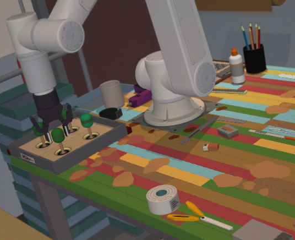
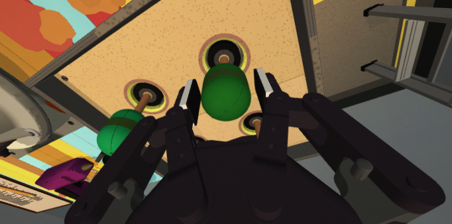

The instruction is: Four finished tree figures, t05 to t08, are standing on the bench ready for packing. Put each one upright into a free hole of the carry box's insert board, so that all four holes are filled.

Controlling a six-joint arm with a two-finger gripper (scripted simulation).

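Four green tree figures stand upright in the holes of the tan insert board point(image 1: 67, 137) inside the grey carry box point(image 1: 56, 154) at the bench's left end. The near one point(image 1: 58, 135), the right one point(image 1: 86, 120) and the left one point(image 1: 38, 130) show plainly in the side camera. The near one point(image 1: 63, 114) point(image 2: 226, 91) sits between the fingers of my gripper point(image 1: 57, 136) point(image 2: 227, 88), which is open and holds nothing. Its stem goes down into its hole point(image 2: 224, 56).
Behind the box rise green and grey stacked trays point(image 1: 17, 101) and the arm's base point(image 1: 174, 107). A beige cup point(image 1: 111, 93), a black object point(image 1: 109, 113) and a purple tool point(image 1: 141, 97) lie right of the box. A tape roll point(image 1: 163, 198) and a cutter point(image 1: 183, 218) lie near the front edge.
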